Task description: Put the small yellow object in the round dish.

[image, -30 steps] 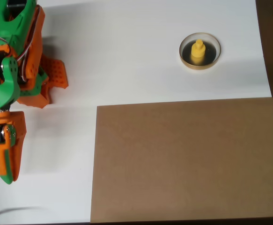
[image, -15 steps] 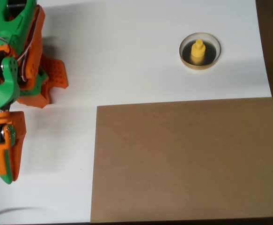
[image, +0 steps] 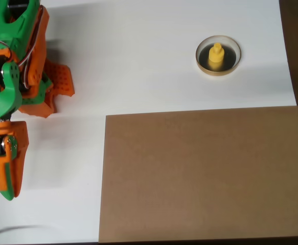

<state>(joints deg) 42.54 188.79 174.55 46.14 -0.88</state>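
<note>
The orange-and-green plastic gripper (image: 54,92) sits at the left edge, holding nothing; how far it gapes I cannot tell. Well apart, the small yellow knobbed plastic piece (image: 216,55) stands upright inside the shallow tan-rimmed, dark-bottomed round dish (image: 202,60). Placement looks done; nothing further seems needed.

One overhead view looks straight down from well above the white table (image: 149,61), taking in most of its top, with a darker surface showing past the table's right edge. Taking the large brown board (image: 202,173) as landmark, it fills the lower right of the picture with its edges nearly square to the frame; the round dish (image: 218,55) lies above the board's upper edge toward the right. The green and orange arm (image: 10,97) stands left of the board, cut off by the picture's left and top edges.
</note>
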